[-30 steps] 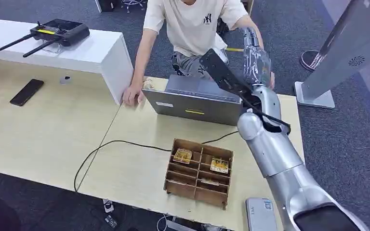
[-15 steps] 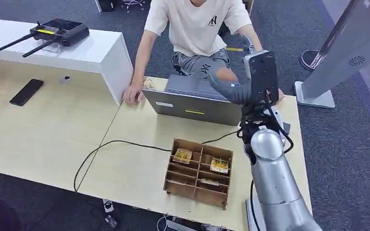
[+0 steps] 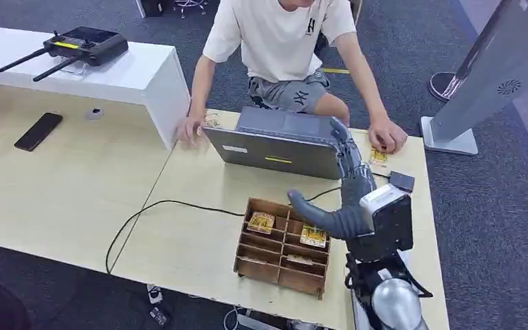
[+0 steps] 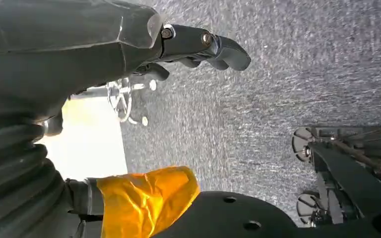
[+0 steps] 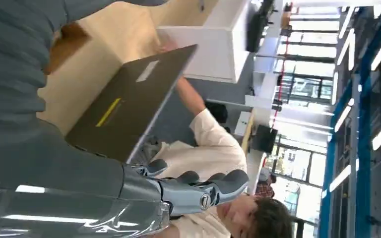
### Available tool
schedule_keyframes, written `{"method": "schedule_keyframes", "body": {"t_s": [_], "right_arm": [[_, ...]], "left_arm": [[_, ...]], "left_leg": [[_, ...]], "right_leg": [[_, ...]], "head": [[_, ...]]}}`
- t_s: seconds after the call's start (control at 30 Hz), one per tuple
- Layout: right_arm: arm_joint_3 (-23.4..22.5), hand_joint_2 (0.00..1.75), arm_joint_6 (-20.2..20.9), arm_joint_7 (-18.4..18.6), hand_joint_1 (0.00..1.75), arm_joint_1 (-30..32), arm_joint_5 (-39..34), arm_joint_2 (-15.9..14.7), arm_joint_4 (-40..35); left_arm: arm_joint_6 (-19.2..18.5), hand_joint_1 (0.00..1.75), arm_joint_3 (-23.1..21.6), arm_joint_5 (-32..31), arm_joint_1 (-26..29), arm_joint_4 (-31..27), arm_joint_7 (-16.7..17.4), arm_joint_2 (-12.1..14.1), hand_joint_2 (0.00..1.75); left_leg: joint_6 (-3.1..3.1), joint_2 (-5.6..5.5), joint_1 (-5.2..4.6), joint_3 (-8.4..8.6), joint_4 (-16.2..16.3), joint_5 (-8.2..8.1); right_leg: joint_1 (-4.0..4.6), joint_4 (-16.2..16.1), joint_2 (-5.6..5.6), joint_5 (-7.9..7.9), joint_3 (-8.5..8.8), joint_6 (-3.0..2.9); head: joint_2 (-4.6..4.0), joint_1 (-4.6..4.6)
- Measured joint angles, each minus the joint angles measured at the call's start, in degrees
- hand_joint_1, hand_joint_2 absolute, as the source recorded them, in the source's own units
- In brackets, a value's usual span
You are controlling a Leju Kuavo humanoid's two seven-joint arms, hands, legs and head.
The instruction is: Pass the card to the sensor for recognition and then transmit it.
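Right hand (image 3: 340,199) is raised to the right of the wooden box (image 3: 283,245), fingers spread, holding nothing; move it left over the box, turn it down, lower it onto 1 card (image 3: 313,236) and pinch its edge cleanly

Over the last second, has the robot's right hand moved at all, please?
Yes. The right hand has come back toward the robot, from beyond the laptop near the person to the near side of it, beside the wooden box.

surface: pale wood table (image 3: 75,199) | on it: open grey laptop (image 3: 282,148), wooden compartment box (image 3: 283,245) near front edge, black cable (image 3: 151,210), black phone (image 3: 38,131), small black block (image 3: 401,181), card (image 3: 378,157) under person's hand (image 3: 387,135)
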Motion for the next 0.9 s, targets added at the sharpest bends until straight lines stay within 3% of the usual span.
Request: {"method": "schedule_keyframes", "body": {"t_s": [0.23,0.27,0.3,0.33,0.37,0.9], "right_arm": [[3.6,1.75,1.3,2.1,0.0,5.7,13.7,-5.0,-2.0],[4.2,1.75,1.0,2.3,0.19,6.1,15.8,-5.5,-2.0],[4.8,1.75,0.6,2.6,0.19,6.5,18.2,-5.9,-2.0],[5.3,1.75,0.1,3.0,1.36,6.8,20.1,-6.2,-2.0],[5.8,1.75,-0.5,3.4,1.71,7.1,21.9,-6.4,-1.9],[8.9,1.75,-8.2,7.5,1.75,9.7,42.3,-8.3,0.6]], "left_arm": [[-0.5,0.0,1.3,0.4,0.5,0.0,0.0,0.0,1.75],[-0.5,0.0,1.4,0.4,0.5,0.0,0.0,0.0,1.75],[-0.6,0.0,1.4,0.4,0.6,0.0,0.0,0.0,1.75],[-0.6,0.0,1.5,0.4,0.6,0.0,0.0,0.0,1.75],[-0.6,0.0,1.5,0.4,0.6,0.0,0.0,0.0,1.75],[-1.1,0.0,2.6,0.1,0.6,-0.3,0.1,0.0,1.75]], "left_leg": [[0.01,0.01,0.0,0.0,0.0,-0.01],[0.01,0.01,0.0,0.0,0.0,-0.01],[0.01,0.01,0.0,0.0,0.0,-0.01],[0.01,0.01,0.01,0.01,0.0,-0.01],[0.01,0.01,0.01,0.01,0.0,-0.01],[0.01,0.01,0.0,0.0,0.0,-0.01]], "right_leg": [[0.0,0.0,0.01,0.0,0.0,0.0],[0.0,0.0,0.01,0.0,0.0,0.0],[0.0,0.0,0.01,0.0,0.0,0.0],[0.0,0.0,0.01,0.0,0.0,0.0],[0.0,0.0,0.01,0.0,0.0,0.0],[0.0,0.0,0.01,0.0,0.0,0.0]], "head": [[0.0,-0.02],[0.0,-0.02],[0.0,-0.02],[0.0,0.0],[0.0,0.0],[0.0,0.0]]}}
